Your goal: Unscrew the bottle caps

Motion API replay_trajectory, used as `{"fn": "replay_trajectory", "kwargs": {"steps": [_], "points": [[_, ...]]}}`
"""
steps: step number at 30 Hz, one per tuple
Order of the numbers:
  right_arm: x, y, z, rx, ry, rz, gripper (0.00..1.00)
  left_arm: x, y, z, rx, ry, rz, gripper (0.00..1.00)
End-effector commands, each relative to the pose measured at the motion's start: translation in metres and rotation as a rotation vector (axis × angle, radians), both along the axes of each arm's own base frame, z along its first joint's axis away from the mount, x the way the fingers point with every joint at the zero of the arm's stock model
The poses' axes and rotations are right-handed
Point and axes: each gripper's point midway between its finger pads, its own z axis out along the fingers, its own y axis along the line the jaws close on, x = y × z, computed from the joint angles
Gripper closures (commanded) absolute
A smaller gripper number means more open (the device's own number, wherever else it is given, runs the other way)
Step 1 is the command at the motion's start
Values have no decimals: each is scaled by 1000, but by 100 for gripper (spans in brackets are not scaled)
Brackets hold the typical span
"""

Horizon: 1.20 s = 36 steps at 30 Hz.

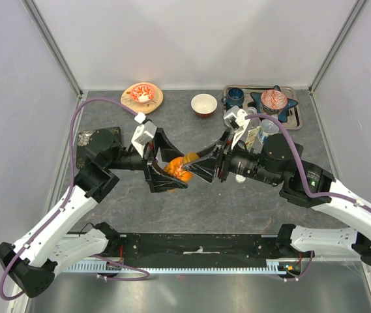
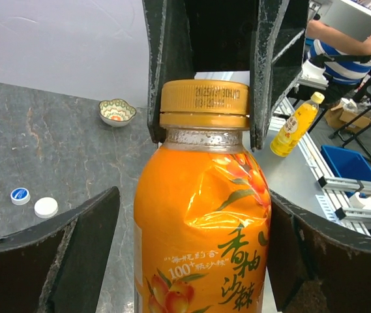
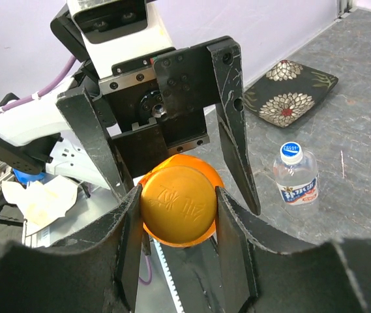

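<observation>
The short orange bottle (image 2: 201, 215) is held off the table between both arms, lying roughly level. My right gripper (image 3: 177, 202) is shut on its orange cap (image 3: 172, 215), a finger pressed on each side, and its fingers (image 2: 165, 72) flank the cap (image 2: 204, 103) in the left wrist view. My left gripper (image 2: 192, 222) stands around the bottle's body: the right finger touches the label, while the left finger (image 2: 74, 248) is a small gap away. From above, the two grippers meet at the bottle (image 1: 177, 171).
A clear bottle with a blue cap (image 3: 297, 175) stands on the table near a dark flowered plate (image 3: 288, 91). Loose blue (image 2: 20, 195) and white (image 2: 45, 207) caps lie on the table. At the back are a tray (image 1: 293, 120), a bowl (image 1: 204, 104) and an orange plate (image 1: 142, 96).
</observation>
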Motion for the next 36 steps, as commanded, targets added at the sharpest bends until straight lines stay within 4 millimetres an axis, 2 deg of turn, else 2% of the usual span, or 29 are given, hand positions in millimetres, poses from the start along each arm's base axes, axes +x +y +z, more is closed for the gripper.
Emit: {"fn": "replay_trajectory", "kwargs": {"steps": [1,10,15,20,28,32,33,36], "points": [[-4,9,28,116,-21,33,100,-7,1,-6,2,-48,-36,12],[-2,20,26,118,-15,50,100,-10,-2,-15,20,-46,-49,14],[0,21,27,124,-15,44,100,-10,-1,-17,23,-50,-39,7],[3,14,28,145,-30,13,100,-13,3,-10,1,-71,-17,1],[12,5,18,193,-59,-58,100,-1,5,6,-50,-44,94,1],[13,5,12,194,-57,-63,100,2,3,5,-51,-33,95,1],[13,5,18,219,-65,-61,100,1,3,5,-52,-31,88,1],[13,6,18,238,-64,-61,100,2,1,1,-45,-17,81,1]]}}
